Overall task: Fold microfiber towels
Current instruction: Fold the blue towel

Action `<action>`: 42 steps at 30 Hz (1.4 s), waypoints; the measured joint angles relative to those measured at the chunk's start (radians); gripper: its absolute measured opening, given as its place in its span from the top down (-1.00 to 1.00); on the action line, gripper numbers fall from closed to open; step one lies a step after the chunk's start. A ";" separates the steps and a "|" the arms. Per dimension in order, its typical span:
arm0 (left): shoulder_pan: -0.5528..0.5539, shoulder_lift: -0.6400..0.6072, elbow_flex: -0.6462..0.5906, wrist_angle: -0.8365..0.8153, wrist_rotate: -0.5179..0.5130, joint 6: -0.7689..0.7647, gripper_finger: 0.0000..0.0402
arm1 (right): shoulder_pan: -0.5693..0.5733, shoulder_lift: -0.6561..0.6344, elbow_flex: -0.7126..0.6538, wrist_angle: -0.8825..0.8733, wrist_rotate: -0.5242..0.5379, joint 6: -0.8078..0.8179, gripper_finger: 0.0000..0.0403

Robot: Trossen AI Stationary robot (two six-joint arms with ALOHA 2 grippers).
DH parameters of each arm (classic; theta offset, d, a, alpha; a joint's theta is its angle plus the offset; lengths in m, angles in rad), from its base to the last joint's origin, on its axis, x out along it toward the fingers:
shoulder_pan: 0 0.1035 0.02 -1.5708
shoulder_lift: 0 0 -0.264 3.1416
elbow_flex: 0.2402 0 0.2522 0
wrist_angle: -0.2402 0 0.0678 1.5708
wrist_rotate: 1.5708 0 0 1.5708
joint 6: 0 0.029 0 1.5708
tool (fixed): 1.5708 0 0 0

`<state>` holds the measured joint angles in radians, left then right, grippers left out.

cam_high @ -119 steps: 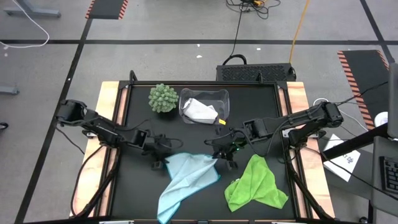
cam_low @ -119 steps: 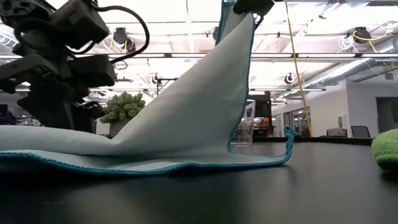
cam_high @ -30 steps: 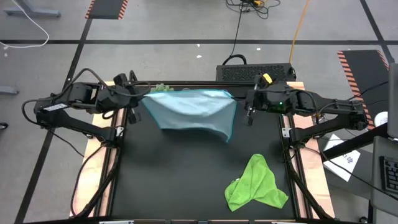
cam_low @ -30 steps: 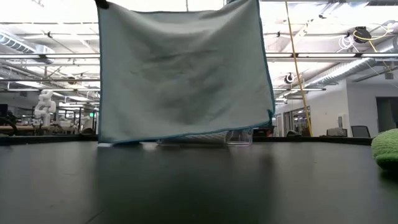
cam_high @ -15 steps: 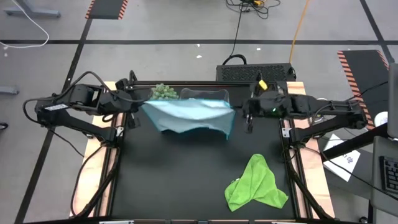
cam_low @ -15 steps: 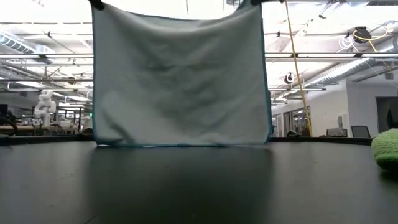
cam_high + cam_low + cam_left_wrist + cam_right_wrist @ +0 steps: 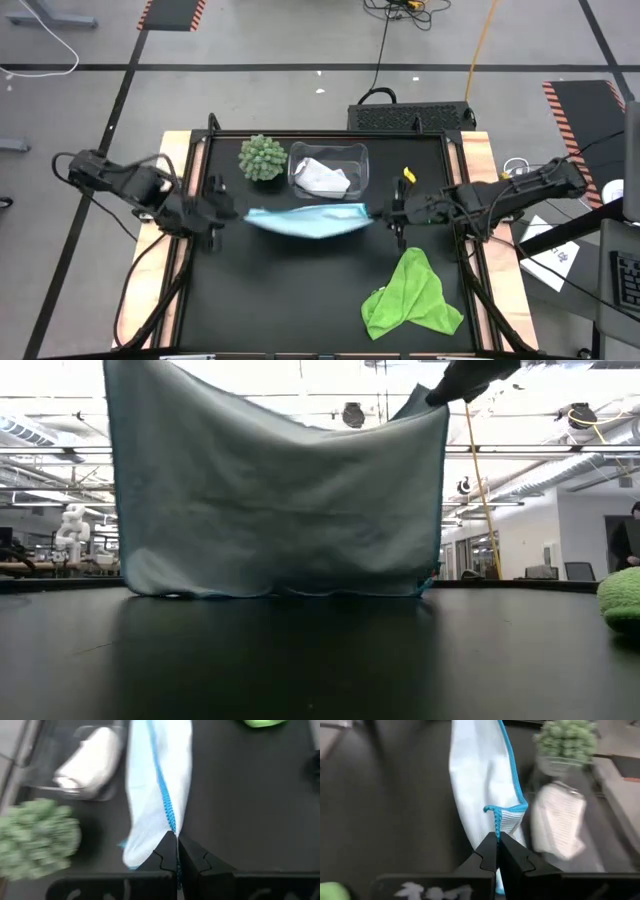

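A light blue towel [image 7: 305, 222] is stretched between my two grippers across the middle of the table. My left gripper [image 7: 232, 212] is shut on its left end, my right gripper [image 7: 378, 212] on its right end. In the low view the towel [image 7: 280, 510] hangs like a curtain, its top edge sags in the middle, and its lower edge [image 7: 270, 594] rests on the table. A lime green towel [image 7: 412, 295] lies crumpled at the near right. A white towel [image 7: 322, 178] lies inside the clear bin [image 7: 330, 147]. My left gripper pinches the towel's upper left corner at the blue-stitched edge [image 7: 172, 827] between its two fingers, slanting down from the table's left. The cloth runs away from the fingers toward the other arm. My right gripper pinches the upper right corner [image 7: 496, 822] by its blue hem between its two fingers, coming from the table's right and slanting down. In the low view this corner [image 7: 435, 410] is held high and the cloth hangs below it.
A round green spiky plant [image 7: 261, 158] stands at the far left beside the bin, just behind the hanging towel. Bare black table lies in front of the towel, left of the green one.
Both grippers have come down and toward the table's near edge, away from the bin and plant, still shut on the towel's corners. The towel came with them. Its lower edge now lies on the table and its top edge sags more.
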<state>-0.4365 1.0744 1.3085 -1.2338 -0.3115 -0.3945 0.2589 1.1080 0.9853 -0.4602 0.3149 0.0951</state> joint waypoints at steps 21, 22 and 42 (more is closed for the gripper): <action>-0.296 0.005 -0.076 0.234 -0.330 -0.167 1.00 | 0.233 -0.045 -0.130 0.374 0.028 0.012 1.00; -0.277 0.005 -0.046 0.204 -0.351 -0.157 1.00 | 0.212 -0.058 -0.118 0.369 0.029 -0.015 1.00; 0.113 -0.010 0.242 -0.148 -0.301 0.109 1.00 | -0.211 -0.191 0.074 0.085 -0.122 -0.189 1.00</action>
<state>-0.3230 1.0649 1.5502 -1.3819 -0.6120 -0.2860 0.0475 0.9173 1.0589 -0.3748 0.1932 -0.0943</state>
